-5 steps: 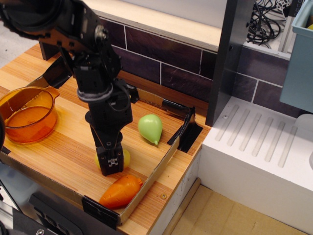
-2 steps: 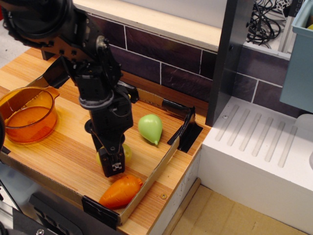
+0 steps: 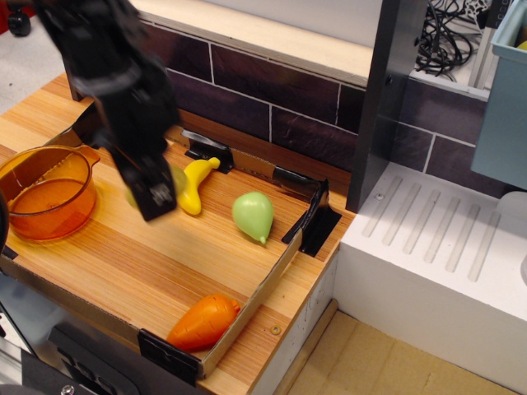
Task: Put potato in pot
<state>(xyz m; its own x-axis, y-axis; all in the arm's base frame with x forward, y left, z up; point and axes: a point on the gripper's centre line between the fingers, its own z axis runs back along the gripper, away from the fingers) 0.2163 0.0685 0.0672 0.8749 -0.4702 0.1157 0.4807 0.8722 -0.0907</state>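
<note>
My gripper (image 3: 155,200) is shut on the pale-yellow potato (image 3: 178,178). Only slivers of the potato show on either side of the black fingers. The gripper holds it in the air above the wooden tray, just right of the translucent orange pot (image 3: 45,191). The pot stands empty at the tray's left end, with its tab handle at the far rim. The arm is blurred by motion.
A yellow banana (image 3: 194,184) lies just right of the gripper. A green pear (image 3: 253,216) lies mid-tray and an orange carrot (image 3: 204,322) at the front corner. The tray has a low rim (image 3: 263,288). A dark post (image 3: 387,99) and a white drainer (image 3: 445,247) stand to the right.
The gripper closed on the potato near the carrot, lifted it and carried it up and left toward the pot. The banana, hidden behind the arm before, now shows.
</note>
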